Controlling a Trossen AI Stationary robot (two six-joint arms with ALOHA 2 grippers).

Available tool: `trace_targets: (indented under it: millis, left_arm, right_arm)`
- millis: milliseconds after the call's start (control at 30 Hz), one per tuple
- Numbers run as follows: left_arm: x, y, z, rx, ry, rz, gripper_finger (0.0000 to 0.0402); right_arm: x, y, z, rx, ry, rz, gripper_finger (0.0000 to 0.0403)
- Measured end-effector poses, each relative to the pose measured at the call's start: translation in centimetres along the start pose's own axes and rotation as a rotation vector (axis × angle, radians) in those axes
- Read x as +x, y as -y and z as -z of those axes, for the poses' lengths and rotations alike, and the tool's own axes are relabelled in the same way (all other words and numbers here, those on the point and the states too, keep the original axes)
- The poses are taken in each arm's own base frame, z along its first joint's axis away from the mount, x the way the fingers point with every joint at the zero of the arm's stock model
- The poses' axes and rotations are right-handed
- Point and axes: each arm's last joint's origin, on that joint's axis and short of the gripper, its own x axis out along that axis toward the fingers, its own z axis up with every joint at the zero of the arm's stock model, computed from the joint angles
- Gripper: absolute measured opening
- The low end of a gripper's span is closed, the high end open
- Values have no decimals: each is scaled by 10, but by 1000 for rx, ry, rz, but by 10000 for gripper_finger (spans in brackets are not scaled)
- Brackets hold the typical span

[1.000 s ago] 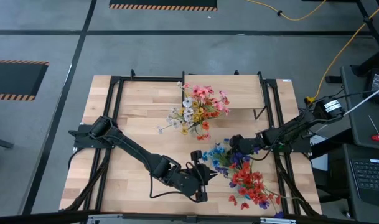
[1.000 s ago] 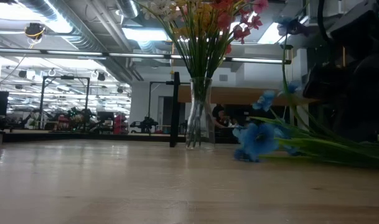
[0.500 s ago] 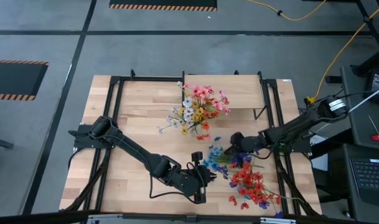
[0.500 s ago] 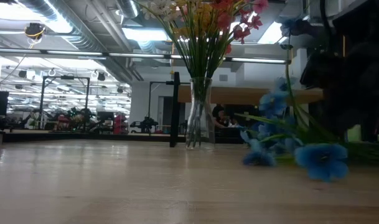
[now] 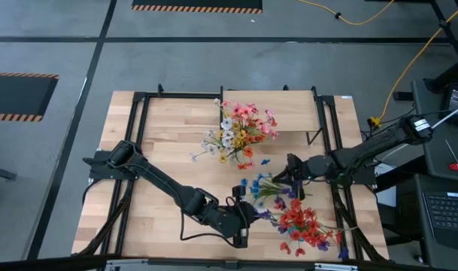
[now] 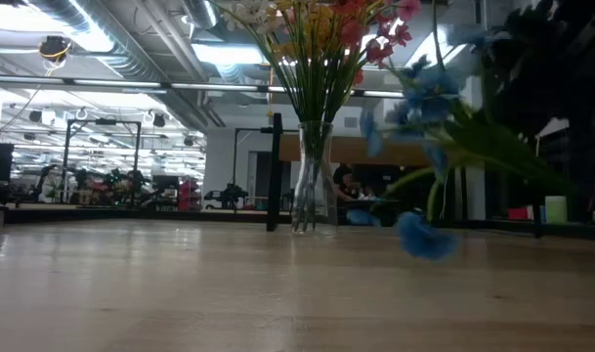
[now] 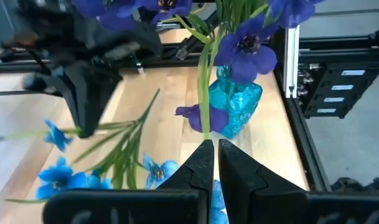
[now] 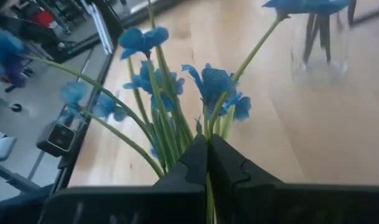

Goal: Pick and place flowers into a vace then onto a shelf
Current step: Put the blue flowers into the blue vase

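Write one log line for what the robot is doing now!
right claw: shut on blue flowers, lifting | left claw: shut, waiting | vase: holds mixed flowers

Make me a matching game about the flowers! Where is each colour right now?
Flowers:
1. blue flowers
2. red flowers
3. pink and yellow flowers

Places:
A. lying on the table
B. standing in the glass vase
C. held by their stems in the right gripper

Right pairs: 1-C, 2-A, 3-B.
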Motion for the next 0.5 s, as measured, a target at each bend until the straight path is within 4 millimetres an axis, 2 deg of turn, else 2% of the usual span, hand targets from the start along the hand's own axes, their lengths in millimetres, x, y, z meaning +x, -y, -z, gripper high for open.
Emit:
trace_targets:
  millis: [100,300,500]
  left_arm:
    - [-5,1,-2,5,0,11,17]
    - [-34,5,-18,49,58,29,17]
    - [-54,8,-24,174,66,17,17]
  right_arm:
    - [-8,-1,-5,-13,38,-6,2]
    - [-21,-4,-14,-52,126,-20,1]
    - [-31,-6,-21,-90,191,-40,0]
